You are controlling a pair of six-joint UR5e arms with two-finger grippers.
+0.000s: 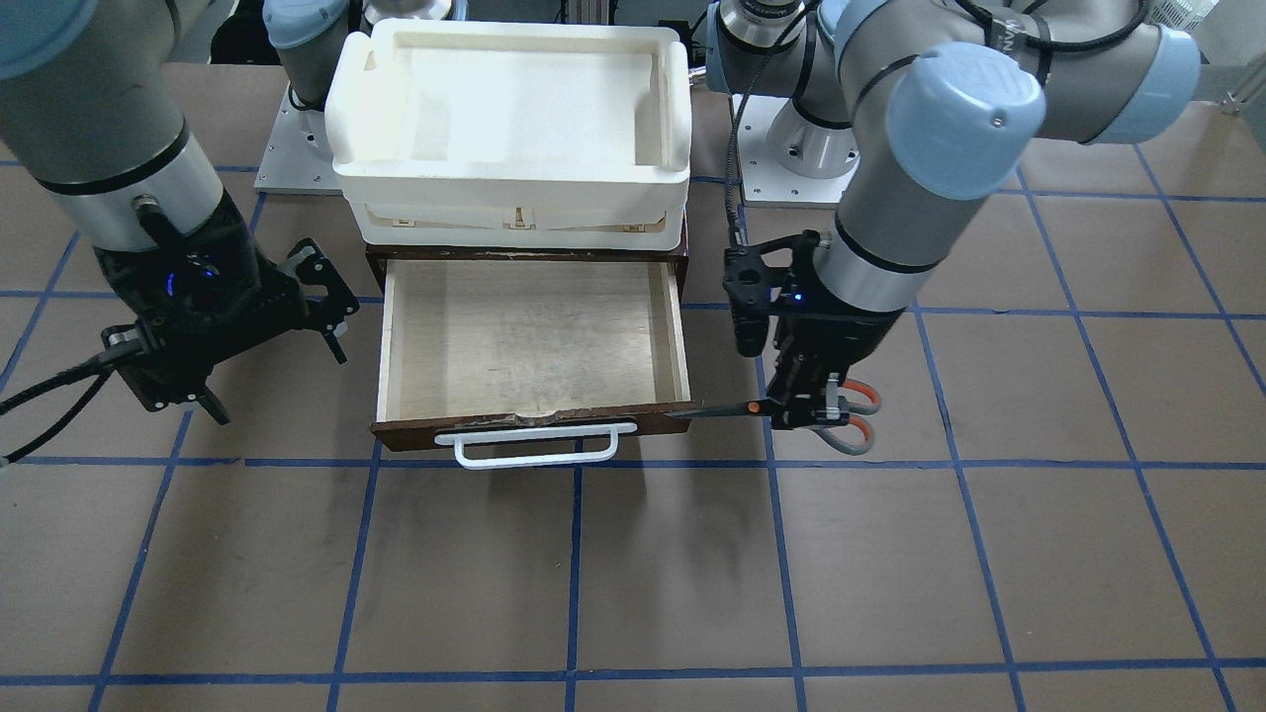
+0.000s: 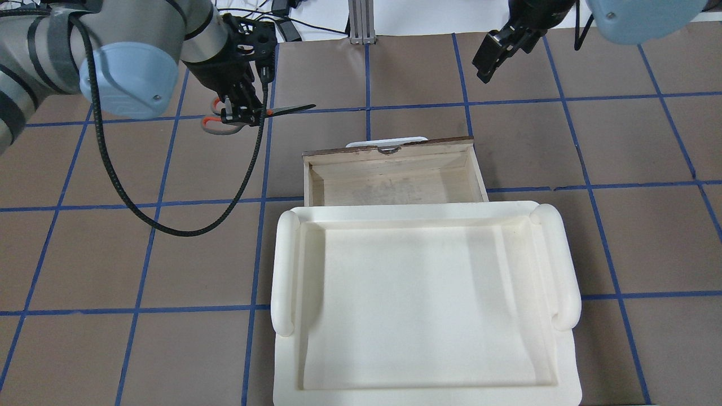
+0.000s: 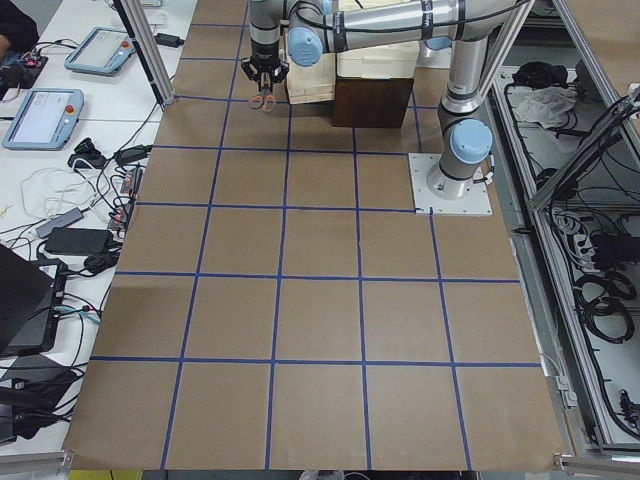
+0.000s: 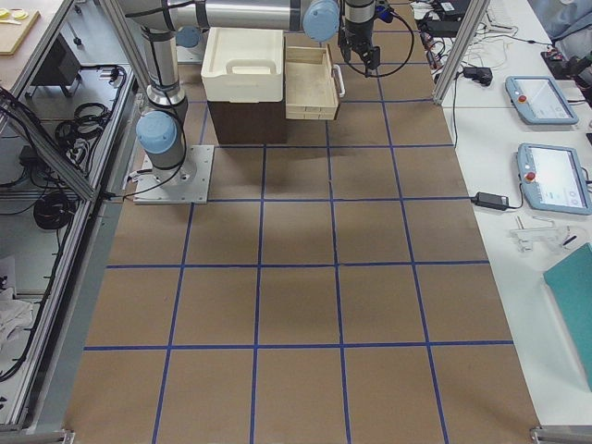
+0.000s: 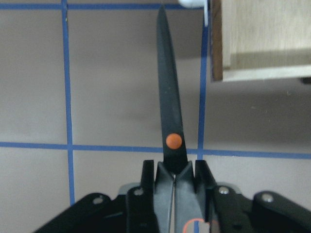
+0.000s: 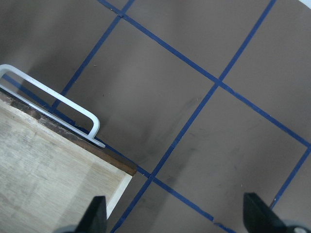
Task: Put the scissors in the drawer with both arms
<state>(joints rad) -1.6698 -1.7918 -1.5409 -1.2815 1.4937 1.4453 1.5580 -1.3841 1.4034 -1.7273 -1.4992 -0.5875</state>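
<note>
My left gripper (image 1: 806, 410) is shut on the scissors (image 1: 732, 407) just behind the orange pivot. It holds them level above the table beside the drawer's front corner, dark blades pointing toward it. The orange-lined handles stick out behind the fingers. The scissors also show in the overhead view (image 2: 287, 108) and the left wrist view (image 5: 167, 97). The drawer (image 1: 534, 336) is pulled open with a bare plywood floor and a white bar handle (image 1: 534, 443). My right gripper (image 1: 282, 386) is open and empty, above the table on the drawer's other side; its fingertips (image 6: 97, 216) stand wide apart.
A cream-white plastic tray (image 1: 509, 183) sits on top of the dark cabinet behind the open drawer. Blue tape lines grid the brown table. Both arm bases stand behind the cabinet. Operator desks with tablets and cables (image 3: 60, 120) lie beyond the table's far edge.
</note>
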